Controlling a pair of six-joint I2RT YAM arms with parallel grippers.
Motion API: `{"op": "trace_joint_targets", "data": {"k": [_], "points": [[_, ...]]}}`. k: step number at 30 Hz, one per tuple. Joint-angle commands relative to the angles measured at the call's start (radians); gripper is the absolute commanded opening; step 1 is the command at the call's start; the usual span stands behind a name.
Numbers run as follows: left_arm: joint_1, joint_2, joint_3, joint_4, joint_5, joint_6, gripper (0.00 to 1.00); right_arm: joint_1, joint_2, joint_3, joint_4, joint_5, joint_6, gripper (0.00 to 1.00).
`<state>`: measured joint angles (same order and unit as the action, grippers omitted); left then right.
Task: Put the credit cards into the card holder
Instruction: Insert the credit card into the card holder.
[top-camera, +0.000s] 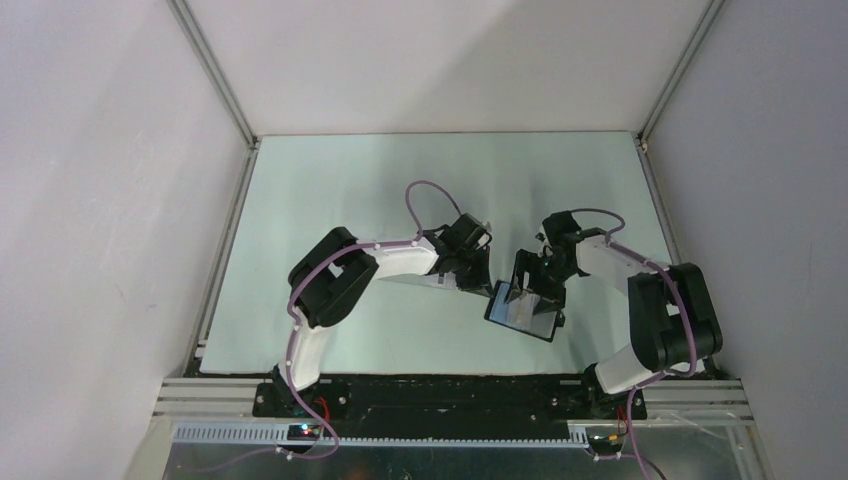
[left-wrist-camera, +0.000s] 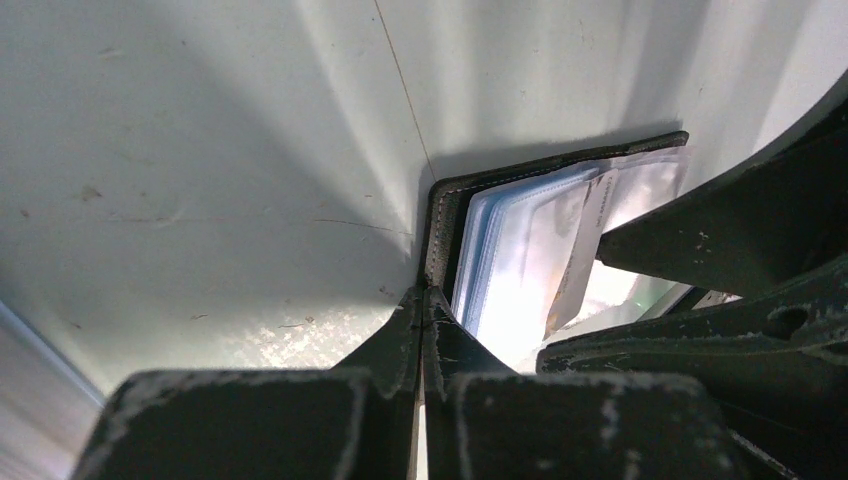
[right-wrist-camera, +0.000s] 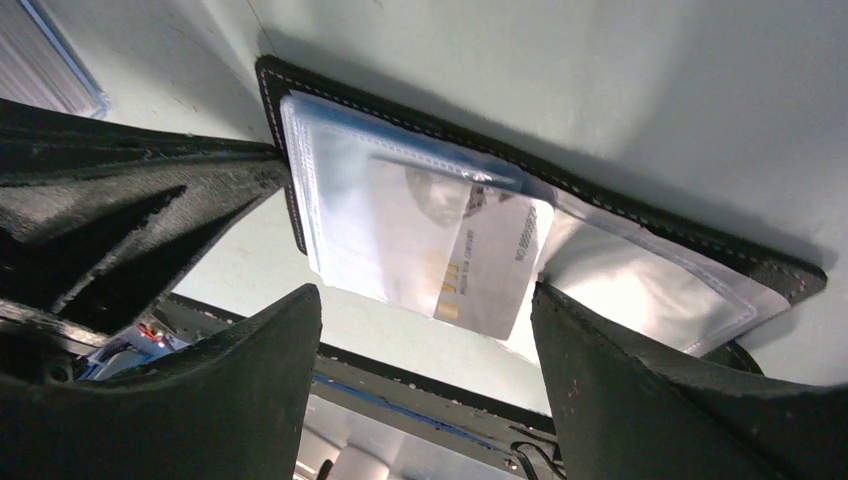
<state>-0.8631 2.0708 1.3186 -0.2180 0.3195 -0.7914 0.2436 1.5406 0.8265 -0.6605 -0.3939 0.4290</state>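
Observation:
The black card holder is open, with its pale clear pockets facing up. My left gripper is shut on the left edge of its black cover, and the fingertips meet on that edge. One whitish credit card with a gold chip sits partly inside a clear pocket, with its right end sticking out. My right gripper is open, its jaws wide apart on either side of that card's free end, and in the top view it hangs over the holder. No other cards show.
The pale green mat lies under both arms. The black base rail runs along the near edge. White enclosure walls stand on the left, right and far sides. The left gripper's dark body lies close beside the right gripper.

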Motion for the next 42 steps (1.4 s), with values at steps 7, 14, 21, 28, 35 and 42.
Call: {"op": "trace_joint_targets", "data": {"k": [7,14,21,28,35,42], "points": [[0.004,0.073,-0.034,-0.075,-0.080,0.053,0.00,0.036,-0.036,0.005,-0.050,0.052,0.016,0.79],[0.005,0.072,-0.035,-0.076,-0.077,0.052,0.00,0.045,0.009,0.000,0.030,-0.071,0.069,0.71],[0.004,0.063,-0.041,-0.076,-0.079,0.049,0.00,0.043,0.030,0.002,0.114,-0.151,0.122,0.62],[0.004,0.009,-0.066,-0.076,-0.101,0.044,0.00,0.048,0.066,0.055,0.087,-0.125,0.090,0.56],[0.008,-0.111,-0.095,-0.075,-0.117,0.033,0.21,0.060,-0.002,0.068,-0.017,-0.003,0.044,0.61],[0.019,-0.162,-0.088,-0.073,-0.053,0.009,0.33,0.043,-0.035,0.040,-0.036,0.017,0.034,0.57]]}}
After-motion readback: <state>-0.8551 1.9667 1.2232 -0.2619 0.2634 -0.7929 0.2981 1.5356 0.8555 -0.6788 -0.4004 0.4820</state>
